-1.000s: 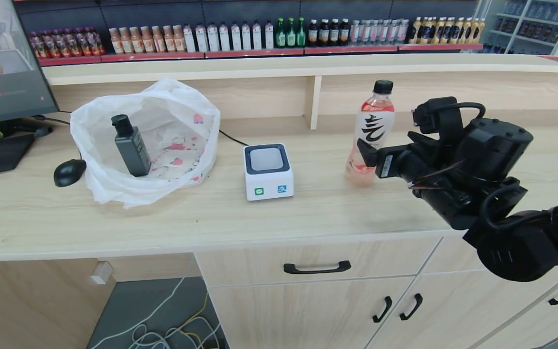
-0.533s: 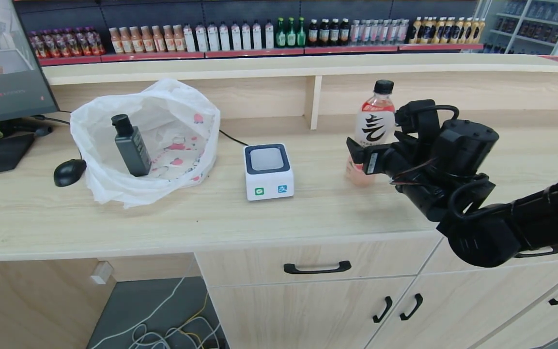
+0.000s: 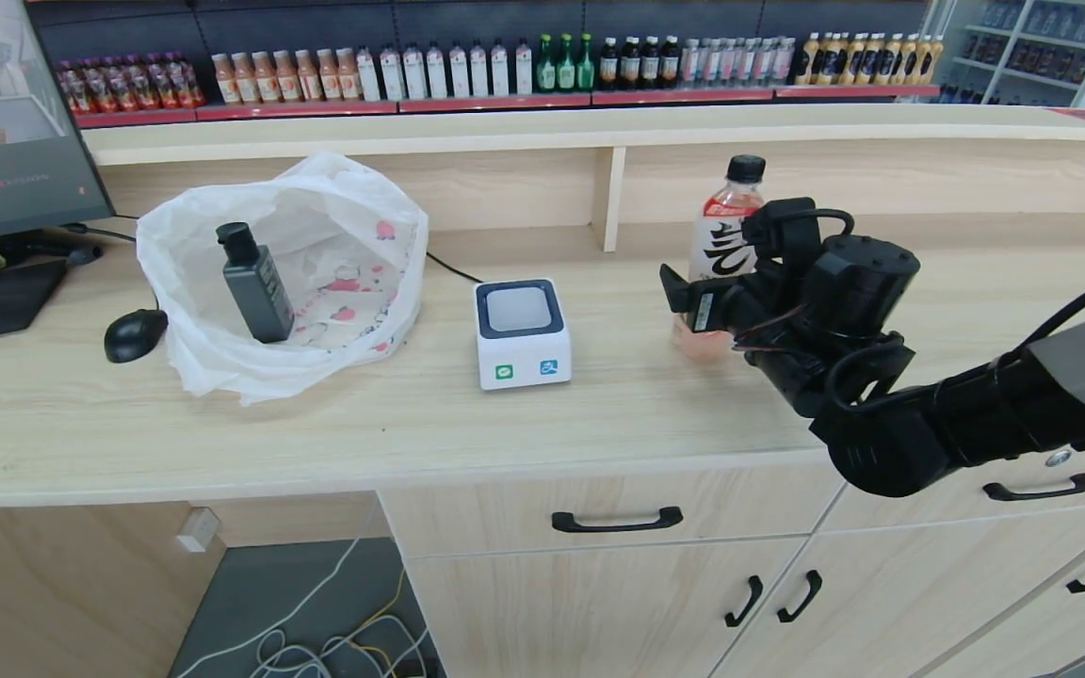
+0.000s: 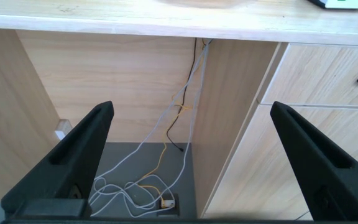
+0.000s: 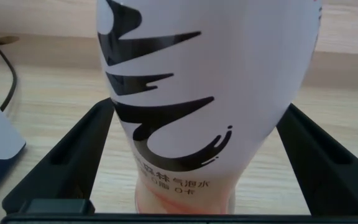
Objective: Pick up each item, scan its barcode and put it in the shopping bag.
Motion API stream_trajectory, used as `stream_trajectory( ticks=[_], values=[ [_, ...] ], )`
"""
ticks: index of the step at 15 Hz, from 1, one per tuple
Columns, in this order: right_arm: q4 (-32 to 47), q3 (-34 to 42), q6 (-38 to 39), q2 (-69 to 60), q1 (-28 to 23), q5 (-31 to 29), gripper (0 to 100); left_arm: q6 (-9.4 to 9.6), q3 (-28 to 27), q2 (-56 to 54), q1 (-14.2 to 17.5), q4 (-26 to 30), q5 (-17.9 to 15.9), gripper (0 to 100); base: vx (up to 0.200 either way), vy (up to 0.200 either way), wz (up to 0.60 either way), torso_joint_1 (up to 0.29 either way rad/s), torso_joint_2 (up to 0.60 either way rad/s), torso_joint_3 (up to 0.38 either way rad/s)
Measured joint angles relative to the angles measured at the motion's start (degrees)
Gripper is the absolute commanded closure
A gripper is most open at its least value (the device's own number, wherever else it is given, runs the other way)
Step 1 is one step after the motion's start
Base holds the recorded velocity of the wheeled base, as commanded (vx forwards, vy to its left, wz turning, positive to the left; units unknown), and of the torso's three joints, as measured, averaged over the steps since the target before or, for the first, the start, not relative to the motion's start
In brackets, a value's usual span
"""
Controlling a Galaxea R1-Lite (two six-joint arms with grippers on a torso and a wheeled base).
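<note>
The pink drink bottle [image 3: 727, 226] stands upright on the bench [image 3: 392, 414], right of the scanner [image 3: 521, 330], the right hand [image 5: 196, 107] spread wide with a finger either side of its lower body. It looks full, so weighty, and the smooth plastic may slip; a firm squeeze around the labelled middle seems safest.

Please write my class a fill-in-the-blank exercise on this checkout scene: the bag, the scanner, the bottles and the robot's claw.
1. The number of items already in the shopping bag is ____.
2. Between the shopping bag and the pink bottle sits the white ____.
3. The pink bottle stands upright between the open fingers of the robot's ____ claw.

Missing words: one; scanner; right.
</note>
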Motion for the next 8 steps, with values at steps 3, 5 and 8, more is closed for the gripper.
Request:
stream_trajectory(
  ticks=[3,5,8],
  values=[
    [0.00,-0.74,-0.01,0.50,0.00,0.00,0,0.00,0.00,0.00,0.00,0.00,0.00,0,0.000,0.000,0.00,0.000,0.00,0.000],
    [0.00,-0.83,0.00,0.61,0.00,0.00,0,0.00,0.00,0.00,0.05,0.00,0.00,0,0.000,0.000,0.00,0.000,0.00,0.000],
    [0.00,-0.85,0.10,0.69,-0.21,0.00,100,-0.02,0.00,0.00,0.02,0.00,0.00,0,0.000,0.000,0.00,0.000,0.00,0.000]
  ],
)
